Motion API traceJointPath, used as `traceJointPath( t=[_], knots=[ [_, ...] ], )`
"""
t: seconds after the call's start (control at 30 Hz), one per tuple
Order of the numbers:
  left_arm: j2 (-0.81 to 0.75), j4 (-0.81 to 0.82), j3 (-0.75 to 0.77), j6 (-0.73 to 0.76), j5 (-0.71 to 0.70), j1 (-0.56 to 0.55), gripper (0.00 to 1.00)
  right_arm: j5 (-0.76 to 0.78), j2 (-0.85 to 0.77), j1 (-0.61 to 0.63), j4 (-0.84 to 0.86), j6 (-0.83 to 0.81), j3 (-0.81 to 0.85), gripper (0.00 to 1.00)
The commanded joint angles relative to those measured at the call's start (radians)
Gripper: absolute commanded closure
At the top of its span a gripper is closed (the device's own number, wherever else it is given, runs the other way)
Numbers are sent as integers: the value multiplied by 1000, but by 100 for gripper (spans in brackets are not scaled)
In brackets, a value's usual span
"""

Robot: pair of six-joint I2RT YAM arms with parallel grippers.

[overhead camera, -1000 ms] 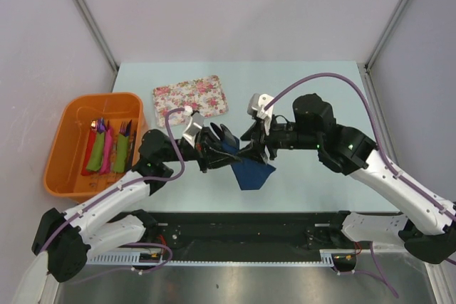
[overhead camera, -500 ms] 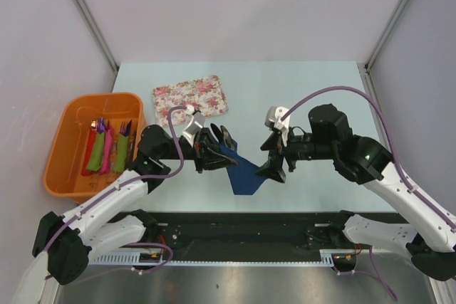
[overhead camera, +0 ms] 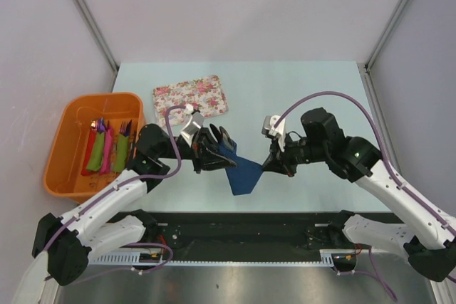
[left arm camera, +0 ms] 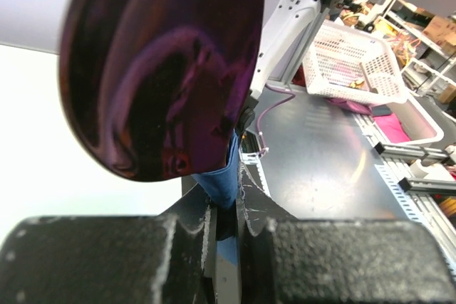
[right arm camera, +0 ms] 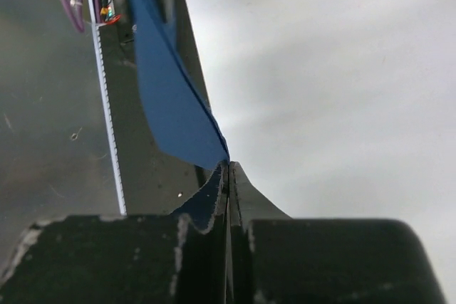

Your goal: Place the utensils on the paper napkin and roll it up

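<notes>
Pale blue desk (overhead camera: 313, 87), grey walls on three sides, both arms reaching in from the near edge. The left fingers (left arm camera: 107, 261) are pressed together with a strip of the paper napkin (overhead camera: 244, 174) nipped in the slit between them. The right fingers (right arm camera: 320, 261) are equally closed, pinching the tip of another corner. The dark blue sheet hangs between the two as a slanted span over the middle of the desk, nearer the near edge than the far one. Its free corner points down toward that near edge; whether it touches the desk I cannot tell.

I judge the sheet very light, limp and easy to tear or crease. It will hold no shape of its own, so it is best held at two corners under gentle tension, as here, and lowered flat rather than dropped.

A glossy purple rounded thing (left arm camera: 164, 69) crowds the left wrist lens; what it is I cannot say. A floral tray (overhead camera: 190, 96) lies toward the far left corner. An orange bin (overhead camera: 60, 144) of coloured rolls (overhead camera: 107, 151) sits off the left edge.

A second ago the right fingers were close beside the left and the napkin drooped in a bunch. They have since drawn off toward the right edge, opening the sheet, while the left arm has hardly shifted.
</notes>
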Motion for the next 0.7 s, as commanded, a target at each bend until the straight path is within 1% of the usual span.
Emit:
traceJointPath(
  t=[0.0,0.07,0.17,0.23,0.33,0.37,0.4,0.43,0.47,0.5,0.57,0.6,0.63,0.67],
  knots=[
    [-22,136,57,-79,25,5,100,18,59,-14,126,-7,4,100],
    [-18,162,63,-111,17,5,100,20,103,-15,159,-4,4,100],
    [-17,160,77,-118,-4,4,100,37,146,-11,237,28,7,100],
    [-11,148,81,-121,-27,5,100,44,168,-11,283,66,16,100],
    [1,81,91,-98,-108,16,100,56,194,-18,297,108,50,100],
    [6,3,95,-72,-171,20,100,61,197,-37,282,112,59,94],
    [9,-54,124,-41,-203,31,100,66,200,-52,271,121,68,79],
    [23,-82,130,-23,-228,40,100,83,199,-72,257,131,81,72],
    [31,-111,135,-21,-274,51,100,89,203,-121,220,138,106,65],
    [37,-132,149,-16,-297,69,100,86,202,-153,202,145,125,53],
    [55,-187,160,-10,-352,85,100,96,199,-204,154,158,163,48],
    [64,-217,176,2,-415,92,100,110,187,-240,143,161,174,47],
    [67,-252,189,37,-449,92,100,135,179,-253,137,161,182,46],
    [84,-322,201,55,-479,92,100,159,167,-259,140,157,188,46]
  ],
)
